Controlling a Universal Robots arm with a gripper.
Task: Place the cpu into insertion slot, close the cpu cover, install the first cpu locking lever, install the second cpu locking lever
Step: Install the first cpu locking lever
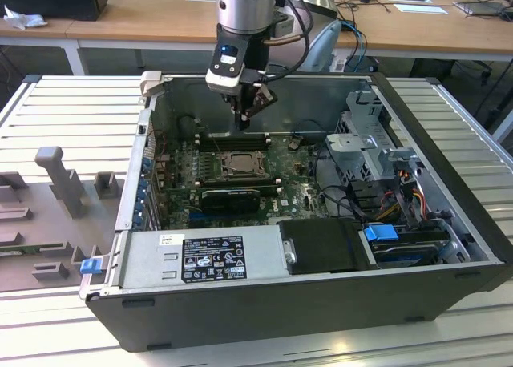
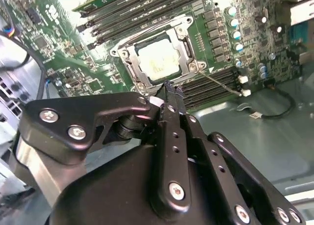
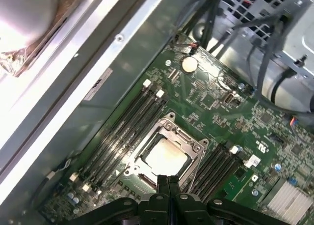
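Observation:
The cpu [image 2: 159,60] [image 3: 164,156], pale and square, lies flat in the insertion slot [image 1: 240,165] on the green motherboard. The cpu cover [image 2: 189,49] [image 3: 170,123], a grey metal frame, lies down around it. A thin metal locking lever [image 2: 218,81] sticks out from one socket corner. My gripper [image 1: 244,123] [image 2: 170,87] [image 3: 167,179] hangs a little above the socket's edge, fingers shut together with nothing between them.
Long black memory slots [image 3: 122,131] flank the socket on both sides. The open case's walls [image 1: 264,82], a drive cage [image 1: 377,147] with cables at the exterior view's right and the power supply [image 1: 208,259] in front hem in the board.

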